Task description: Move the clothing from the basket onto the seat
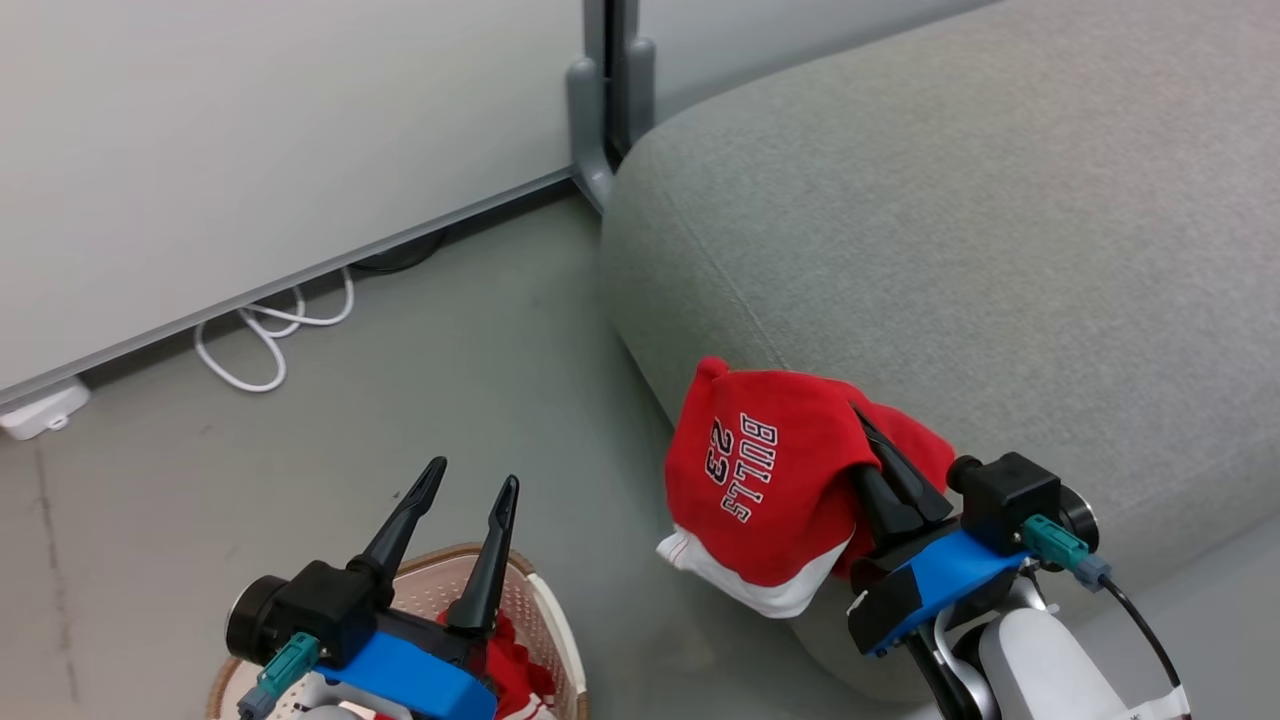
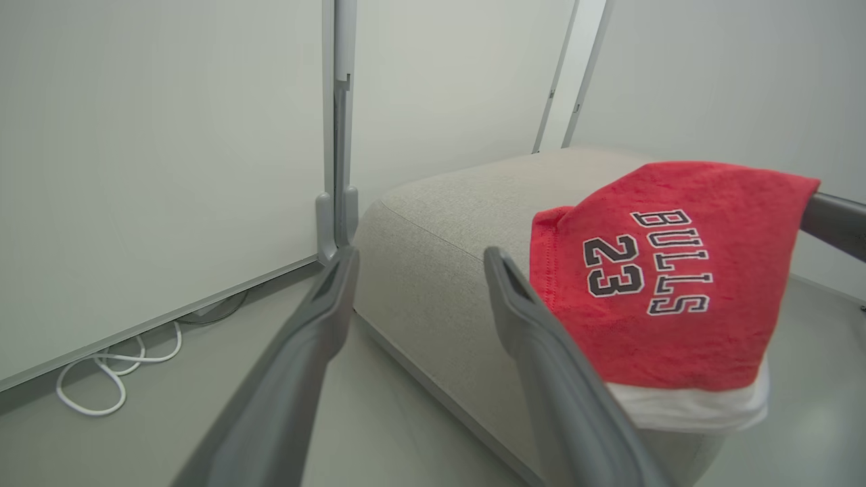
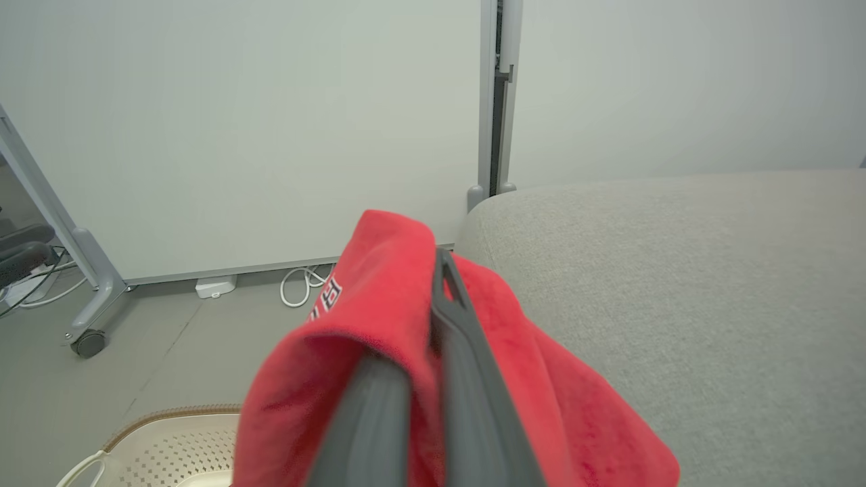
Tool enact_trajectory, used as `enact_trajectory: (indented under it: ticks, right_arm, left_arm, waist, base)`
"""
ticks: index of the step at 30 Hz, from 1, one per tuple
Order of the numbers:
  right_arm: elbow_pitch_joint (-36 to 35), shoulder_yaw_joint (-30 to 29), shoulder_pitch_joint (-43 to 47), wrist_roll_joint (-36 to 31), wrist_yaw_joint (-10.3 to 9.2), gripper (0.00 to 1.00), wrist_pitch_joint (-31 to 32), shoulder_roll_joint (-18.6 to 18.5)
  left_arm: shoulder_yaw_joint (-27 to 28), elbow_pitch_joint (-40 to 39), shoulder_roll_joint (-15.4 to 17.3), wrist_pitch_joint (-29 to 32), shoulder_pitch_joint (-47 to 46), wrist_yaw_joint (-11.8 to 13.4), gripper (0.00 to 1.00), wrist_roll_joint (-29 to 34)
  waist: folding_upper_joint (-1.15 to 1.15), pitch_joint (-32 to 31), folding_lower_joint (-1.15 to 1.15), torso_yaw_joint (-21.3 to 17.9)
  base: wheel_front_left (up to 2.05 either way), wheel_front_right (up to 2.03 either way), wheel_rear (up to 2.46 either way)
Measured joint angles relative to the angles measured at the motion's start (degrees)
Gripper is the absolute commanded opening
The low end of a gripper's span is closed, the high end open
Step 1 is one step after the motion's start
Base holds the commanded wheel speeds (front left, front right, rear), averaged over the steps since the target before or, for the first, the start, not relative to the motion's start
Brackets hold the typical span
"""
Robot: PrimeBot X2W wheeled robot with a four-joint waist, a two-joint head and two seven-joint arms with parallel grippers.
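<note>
Mid-transfer: right end effector [image 1: 868, 440] pinches red garment [image 1: 770, 470] at seat [image 1: 950, 220] corner, left end effector [image 1: 473, 472] wide above basket [image 1: 548, 610]; next, reach inward, release.

The red garment [image 1: 770, 480] is carrying the word "BULLS" and the number "23", in black characters edged in white. In the head and left wrist views the print is running sideways, top to bottom. The "23" is sitting on the side of "BULLS" away from the seat [image 1: 1000, 200]. In the right wrist view a scrap of lettering is showing, too blurred to read.
</note>
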Motion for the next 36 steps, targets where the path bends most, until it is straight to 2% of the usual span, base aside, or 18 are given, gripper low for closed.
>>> enact_trajectory:
  ticks: [10,21,27,33,36]
  right_arm:
    - [-1.23,-0.74,0.48,0.96,0.0,0.0,-0.96,-0.01]
    - [-0.67,-1.11,-0.37,2.52,0.0,0.0,-1.37,-0.01]
    - [1.97,-5.63,-11.59,2.82,0.0,0.0,-0.46,0.0]
    - [9.07,-15.93,-27.0,3.92,0.0,0.0,-1.19,-0.05]
    - [13.68,-21.61,-35.2,1.05,0.0,0.0,-1.52,-0.02]
  left_arm:
    - [-2.01,-0.08,1.53,0.0,-1.52,0.0,1.0,-0.42]
    - [-3.21,-0.21,2.63,0.0,-2.84,0.0,1.0,-0.82]
    - [-2.57,-1.29,4.14,0.0,-4.7,0.0,1.0,-0.32]
    - [-2.35,-3.38,6.34,0.0,-8.6,0.0,1.0,0.79]
    - [-3.22,-5.1,7.47,0.31,-11.46,0.0,1.0,1.47]
  waist:
    - [0.0,2.86,0.0,-5.19]
    - [0.0,4.6,0.0,-5.57]
    - [0.0,7.69,0.0,-5.34]
    - [0.0,13.14,0.0,-4.7]
    - [0.0,16.81,0.0,-3.99]
  base:
    - [0.0,0.0,0.0]
    - [0.0,0.0,0.0]
    - [0.0,0.0,0.0]
    - [0.0,0.0,0.0]
    - [0.0,0.0,0.0]
